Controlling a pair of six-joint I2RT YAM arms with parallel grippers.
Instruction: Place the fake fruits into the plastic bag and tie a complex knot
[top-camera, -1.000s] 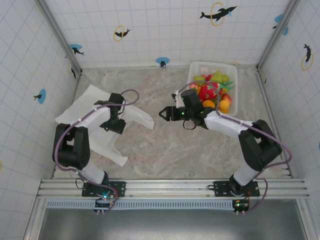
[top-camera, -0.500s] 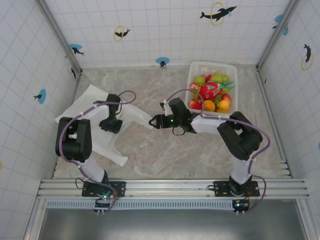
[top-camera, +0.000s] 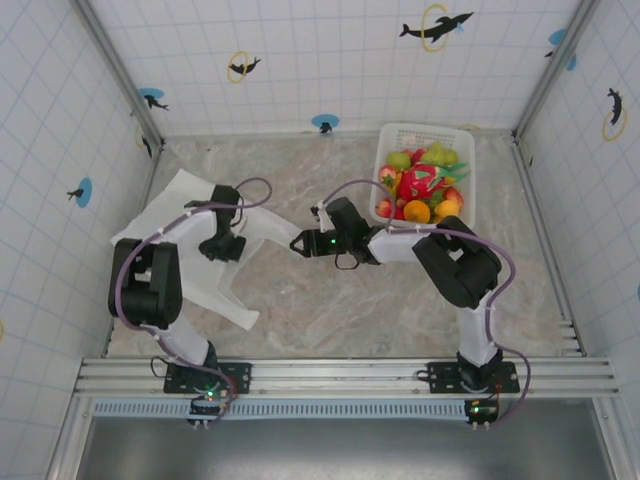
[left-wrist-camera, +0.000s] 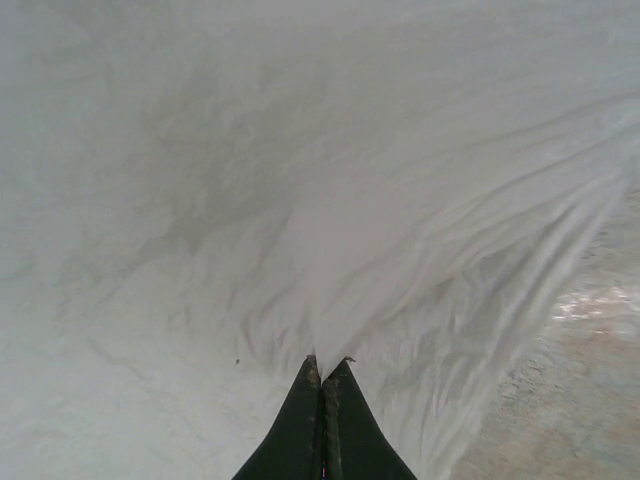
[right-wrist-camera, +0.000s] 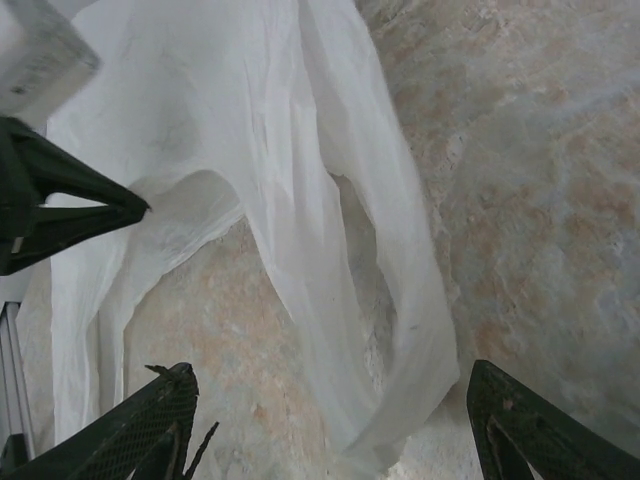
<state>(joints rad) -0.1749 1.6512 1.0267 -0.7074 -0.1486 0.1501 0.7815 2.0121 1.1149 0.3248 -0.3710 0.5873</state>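
i'm clenching the left claw (left-wrist-camera: 323, 372) on the thin, limp, slippery bag (top-camera: 168, 207); the right claw (right-wrist-camera: 330, 388) is hovering open over its handle loop (right-wrist-camera: 395, 300), the best hold.

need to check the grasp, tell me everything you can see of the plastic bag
The plastic bag is thin, translucent white and crinkled. It lies flat on the marbled table, left of centre. Its two handle loops stretch toward the middle and the near edge. The left pincer is shut on a pinched-up fold of the bag's body, with the film tenting toward its tips. The right pincer hovers open over one loop, apparently not touching it.
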